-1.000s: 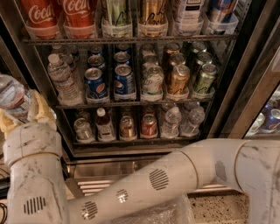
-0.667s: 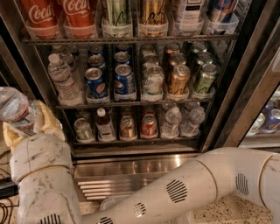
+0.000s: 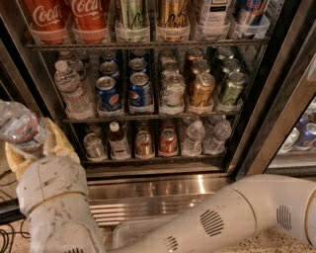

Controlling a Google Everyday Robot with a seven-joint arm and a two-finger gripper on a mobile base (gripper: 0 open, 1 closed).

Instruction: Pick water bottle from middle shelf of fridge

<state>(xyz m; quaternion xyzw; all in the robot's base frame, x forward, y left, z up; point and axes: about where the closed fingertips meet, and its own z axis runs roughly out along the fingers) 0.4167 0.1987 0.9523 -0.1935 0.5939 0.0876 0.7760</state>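
Observation:
My gripper (image 3: 33, 146) is at the left edge of the view, in front of the fridge (image 3: 163, 195) and outside it, below the level of the middle shelf (image 3: 148, 118). Its yellowish fingers (image 3: 60, 142) are shut on a clear ribbed water bottle (image 3: 19, 127), which lies tilted with its top out of view to the left. A second clear water bottle (image 3: 70, 88) with a white cap stands upright at the left end of the middle shelf, beside blue Pepsi cans (image 3: 107, 93).
Green and gold cans (image 3: 201, 89) fill the rest of the middle shelf. Big red Coca-Cola cans (image 3: 45, 15) are on the rack above. Small bottles and cans (image 3: 118, 141) sit on the lower rack. My forearm (image 3: 217, 217) crosses the bottom. The door frame (image 3: 276, 104) stands at the right.
My gripper, holding the water bottle, has drifted a little down and right in the view, away from the shelves. The forearm has sunk lower in the view. The shelf contents have not moved.

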